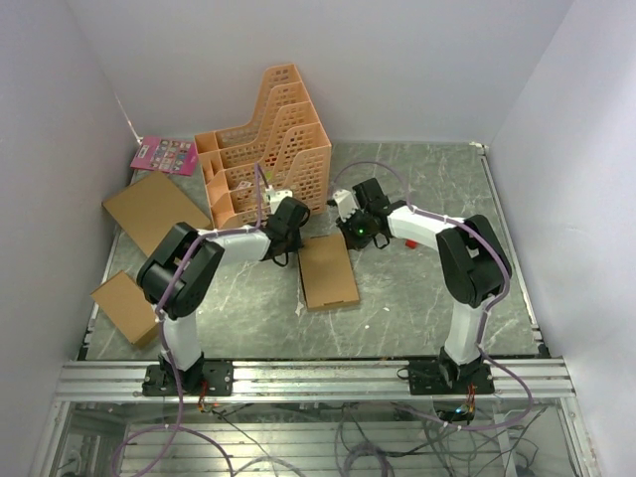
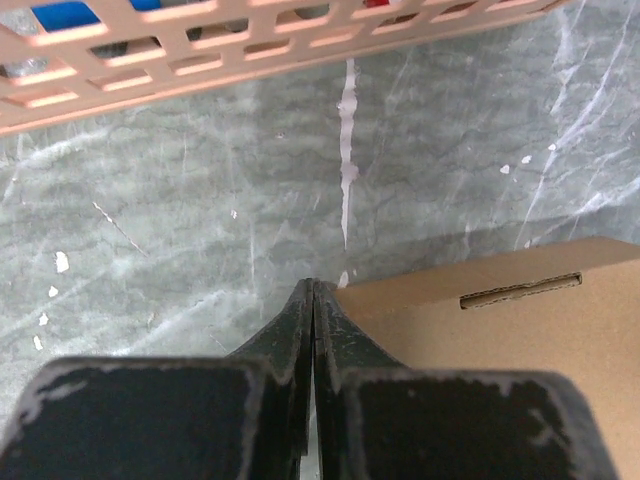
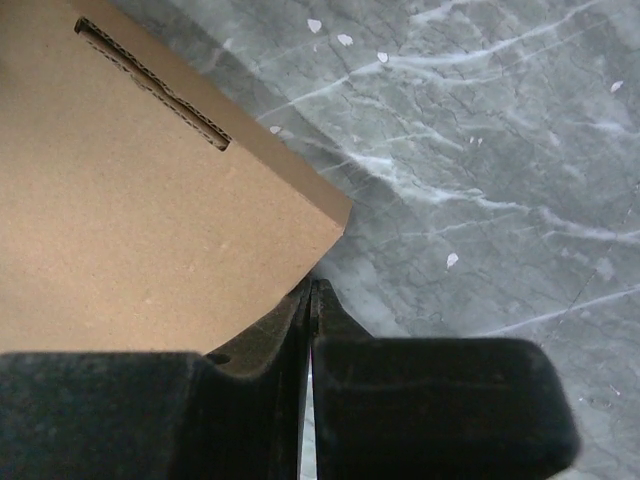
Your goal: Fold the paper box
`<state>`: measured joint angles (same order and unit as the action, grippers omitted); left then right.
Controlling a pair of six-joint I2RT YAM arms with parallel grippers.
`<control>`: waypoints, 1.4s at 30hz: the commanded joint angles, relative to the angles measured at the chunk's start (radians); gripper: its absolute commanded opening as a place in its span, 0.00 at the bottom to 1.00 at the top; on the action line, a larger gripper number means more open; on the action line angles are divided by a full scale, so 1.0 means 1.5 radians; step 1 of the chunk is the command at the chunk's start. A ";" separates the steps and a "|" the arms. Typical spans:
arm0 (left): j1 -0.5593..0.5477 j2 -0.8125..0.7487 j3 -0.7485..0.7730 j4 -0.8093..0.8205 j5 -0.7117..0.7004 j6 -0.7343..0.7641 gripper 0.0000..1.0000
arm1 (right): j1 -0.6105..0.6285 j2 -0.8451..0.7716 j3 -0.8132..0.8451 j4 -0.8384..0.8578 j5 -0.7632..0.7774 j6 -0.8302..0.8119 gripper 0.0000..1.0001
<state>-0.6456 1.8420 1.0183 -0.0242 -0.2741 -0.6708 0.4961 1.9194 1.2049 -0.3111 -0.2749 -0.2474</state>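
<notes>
Nearest, top view: silver aluminium rail (image 1: pixel 318 379) along the near table edge, with loose cables below it. Both black arm bases are bolted to it, left (image 1: pixel 187 378) and right (image 1: pixel 452 376).

Grey marble-pattern table (image 1: pixel 417 308) beyond the rail. Small brown cardboard box (image 1: pixel 124 306) sits at its near-left edge.

Task piece: the plain brown cardboard paper box (image 1: pixel 329 270) lies flat near table centre, between the two arms, long side running near-to-far. Both arms reach inward to its far end.

Left gripper (image 2: pixel 313 288): black fingers pressed together, nothing seen between them, tip at the box's far-left corner. Box panel (image 2: pixel 520 340) lies just right of the fingers, with a narrow cut slot (image 2: pixel 520 291) in it.

Right gripper (image 3: pixel 313 288): fingers also pressed together, nothing pinched, tip right at the box's far-right corner. Panel (image 3: pixel 130 220) is to its left, slot (image 3: pixel 150 85) visible. Can't tell whether either tip actually touches the cardboard.

Further back left: larger flat brown cardboard sheet (image 1: pixel 154 209). Behind the left gripper: orange perforated plastic file organiser (image 1: pixel 263 149), stepped compartments, small items inside that are too small to identify. Far left by the wall: pink printed card (image 1: pixel 164 154).
</notes>
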 commanded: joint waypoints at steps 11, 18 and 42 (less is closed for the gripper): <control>0.003 -0.195 -0.101 -0.020 0.043 0.002 0.31 | -0.088 -0.141 -0.071 0.035 -0.143 -0.030 0.15; -0.014 -0.297 -0.236 0.025 0.088 -0.054 0.15 | -0.097 -0.162 -0.091 -0.043 -0.185 -0.108 0.17; -0.143 -0.099 -0.075 -0.026 0.012 -0.124 0.08 | -0.047 -0.113 -0.082 -0.040 -0.136 -0.079 0.11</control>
<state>-0.8391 1.7065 0.8875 -0.1158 -0.2310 -0.8593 0.4332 1.7947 1.0714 -0.3573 -0.3664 -0.3767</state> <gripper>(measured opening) 0.075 0.086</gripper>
